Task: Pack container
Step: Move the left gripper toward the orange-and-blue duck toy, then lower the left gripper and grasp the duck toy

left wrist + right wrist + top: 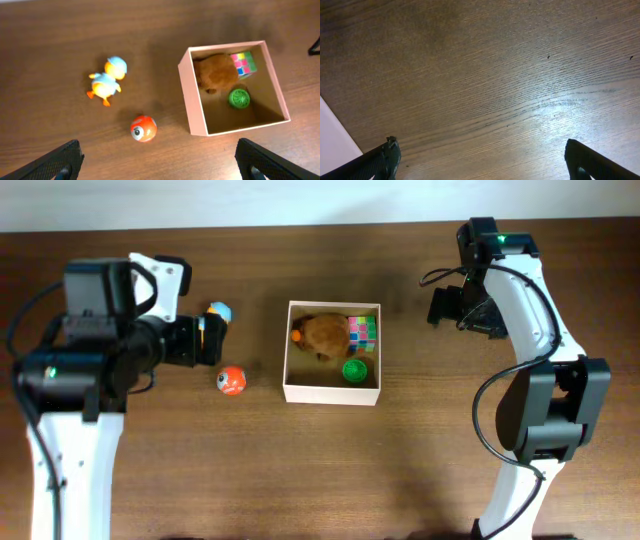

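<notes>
I see my left pincer [157, 162] spread wide, its 2 dark fingertips [67, 157] at the bottom corners of the left wrist view with nothing between them but bare wood; it grips nothing and touches nothing. My right pincer [482, 160] stands just as wide, also empty, above plain tabletop [510, 85], with a pale patch I cannot identify in the lower left corner of its view. The container [332, 394] sits upright near the middle of the tabletop, between the 2 arms and apart from both pincers. From overhead it lies roughly midway between the pincers, with the left one to one side of it, and the right pincer hangs well off to its other side near the far edge. In the left wrist view the container shows toward the upper right, its tan floor partly bare. Inside it I see 3 things: a brown plush toy [323, 335] and a many-coloured cube [362, 330] against the far wall, and a green ball [355, 369] nearer the front. Outside it, on the left pincer's side, a blue and orange duck toy [106, 80] and an orange-red ball [143, 128] lie on the wood, the ball closer to the fingertips, neither touching the container.
</notes>
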